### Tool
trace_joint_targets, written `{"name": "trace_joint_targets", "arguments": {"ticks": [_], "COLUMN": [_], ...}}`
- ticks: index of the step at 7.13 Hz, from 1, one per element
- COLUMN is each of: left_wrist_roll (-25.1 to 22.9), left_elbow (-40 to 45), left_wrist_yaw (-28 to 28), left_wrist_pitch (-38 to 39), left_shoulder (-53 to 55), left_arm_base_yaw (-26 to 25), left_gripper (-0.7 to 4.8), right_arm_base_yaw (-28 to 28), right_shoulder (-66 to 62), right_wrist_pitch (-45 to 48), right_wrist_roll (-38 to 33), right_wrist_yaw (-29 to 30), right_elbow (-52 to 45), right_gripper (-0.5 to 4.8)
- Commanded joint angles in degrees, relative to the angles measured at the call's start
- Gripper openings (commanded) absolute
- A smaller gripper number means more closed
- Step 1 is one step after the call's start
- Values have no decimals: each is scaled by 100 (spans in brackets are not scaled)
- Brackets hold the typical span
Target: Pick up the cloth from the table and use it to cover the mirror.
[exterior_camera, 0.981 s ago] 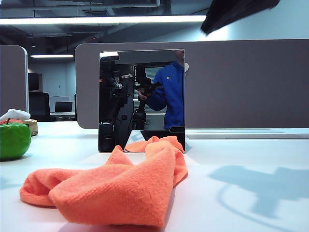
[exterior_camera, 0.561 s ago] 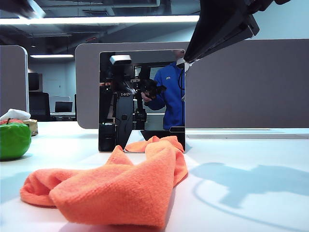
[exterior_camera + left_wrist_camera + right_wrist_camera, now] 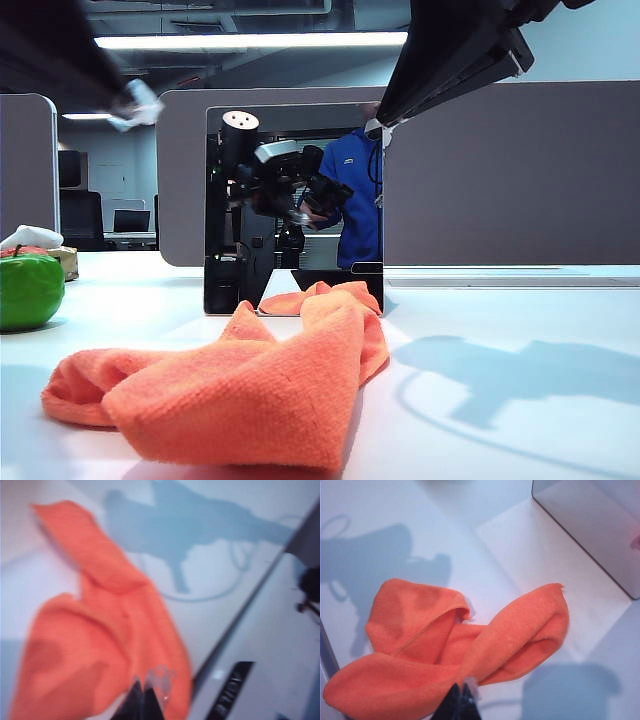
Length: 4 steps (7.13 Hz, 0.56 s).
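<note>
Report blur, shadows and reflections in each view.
Exterior view: left gripper is motion-smeared, the mirror reflects the arms and a person in blue, an arm's shadow lies on the table. Left wrist view: blurred throughout, cloth soft-edged. Right wrist view: sharp; right gripper above the cloth.

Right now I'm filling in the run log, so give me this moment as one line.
cloth: crumpled on table, unheld | mirror: upright, uncovered | left gripper: shut, above cloth | right gripper: shut, above cloth
</note>
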<state>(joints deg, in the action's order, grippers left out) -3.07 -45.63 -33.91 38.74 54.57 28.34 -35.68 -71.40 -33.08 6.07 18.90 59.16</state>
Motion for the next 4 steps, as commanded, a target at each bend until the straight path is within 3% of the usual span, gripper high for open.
{"name": "trace_joint_targets", "arguments": {"ticks": [1,3,4], "left_wrist_roll": [164,201,201], "left_elbow": [7,24,26], "left_wrist_yaw": [-568,-612,-660], "left_wrist_pitch": [299,1047,1071], "left_shoulder": [391,730,732], "left_arm_base_yaw": [-13,-11,-11], "left_gripper": [-6,11,33], "right_arm_base_yaw": [-7,-4,-4], "right_shoulder": [20,17,15], "right_wrist_pitch": [-35,-55,-55], "right_wrist_roll": [-11,-11,-11], "right_wrist_yaw": [31,11,9], "right_elbow": [20,13,15], "right_gripper": [-1,-1,-1]}}
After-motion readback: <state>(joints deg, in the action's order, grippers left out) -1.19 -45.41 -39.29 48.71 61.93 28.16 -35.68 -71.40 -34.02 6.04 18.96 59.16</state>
